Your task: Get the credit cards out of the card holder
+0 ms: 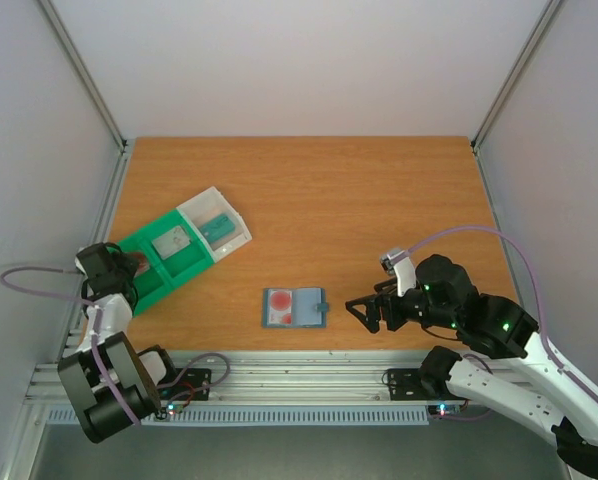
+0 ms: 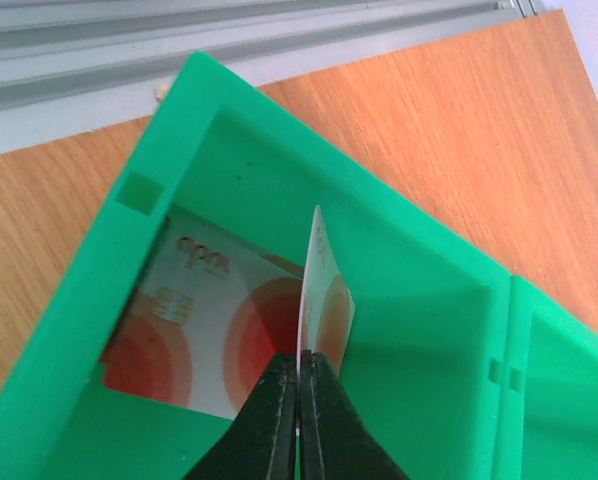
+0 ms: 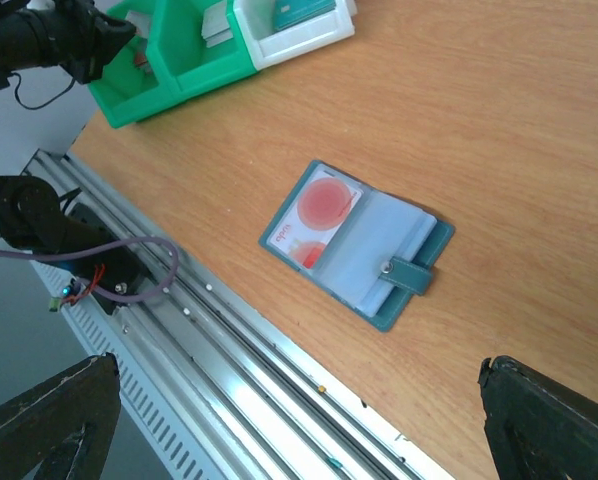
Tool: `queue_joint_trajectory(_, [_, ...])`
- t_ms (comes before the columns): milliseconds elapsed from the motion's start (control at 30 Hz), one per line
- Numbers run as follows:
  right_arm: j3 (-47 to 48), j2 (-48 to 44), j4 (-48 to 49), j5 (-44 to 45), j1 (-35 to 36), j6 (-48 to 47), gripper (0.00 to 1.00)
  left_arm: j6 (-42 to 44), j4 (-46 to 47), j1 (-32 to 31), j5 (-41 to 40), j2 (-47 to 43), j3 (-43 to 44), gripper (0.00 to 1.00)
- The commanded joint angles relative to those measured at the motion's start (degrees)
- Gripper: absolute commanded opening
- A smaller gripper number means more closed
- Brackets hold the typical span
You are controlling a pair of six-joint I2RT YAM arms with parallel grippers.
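Edgewise, a whitish, red-ringed credit card (image 2: 324,290) is pinched by the left gripper (image 2: 299,365); the slate-blue card holder (image 1: 295,307) is laid open near the wide-spread right gripper (image 1: 359,313).

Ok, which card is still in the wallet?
The red-circle card, in the open wallet. The others are at the green tray: a flat card inside, an upright card in the left end effector.

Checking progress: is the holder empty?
No, a card with a red round mark lies in one leaf of the open holder.
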Motion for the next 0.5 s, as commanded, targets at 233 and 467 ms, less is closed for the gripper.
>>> queue_joint_trajectory(233, [1.7, -0.3, -2.3, 1.3, 0.4, 0.8, 0.98, 1.7, 1.9, 0.0, 2.5, 3.0, 1.8, 0.09])
queue_joint_trajectory(467, [1.2, -0.5, -2.2, 1.0, 0.4, 1.2, 0.99, 2.7, -1.3, 0.0, 1.7, 2.1, 3.3, 0.18])
